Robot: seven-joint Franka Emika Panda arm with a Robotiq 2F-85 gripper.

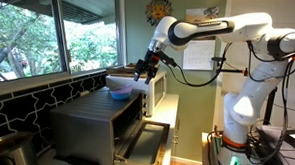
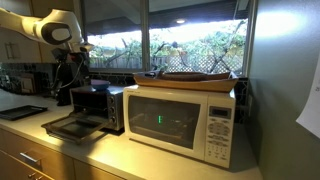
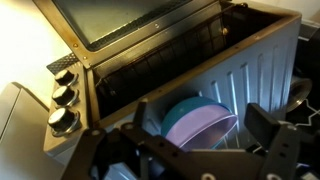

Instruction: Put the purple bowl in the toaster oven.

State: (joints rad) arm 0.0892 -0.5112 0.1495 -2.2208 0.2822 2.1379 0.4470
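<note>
The purple bowl [image 3: 200, 128] sits nested inside a bright blue bowl [image 3: 172, 108] on the ribbed metal top of the toaster oven [image 3: 250, 70]. My gripper [image 3: 205, 122] is open, with both fingers still above the two bowls, clear of their rims. In an exterior view the gripper [image 1: 143, 68] hangs just above the bowls [image 1: 117, 89] on the oven top [image 1: 91, 120]. The oven's front door [image 1: 145, 142] is dropped open. The oven [image 2: 95, 105] and its open door [image 2: 68, 125] also show in an exterior view, with the gripper [image 2: 78, 76] above.
A white microwave [image 2: 180, 120] stands next to the oven with a flat tray [image 2: 190, 76] on top. The oven's knobs [image 3: 62, 95] are at the left of the wrist view. Windows run behind the counter [image 2: 40, 135].
</note>
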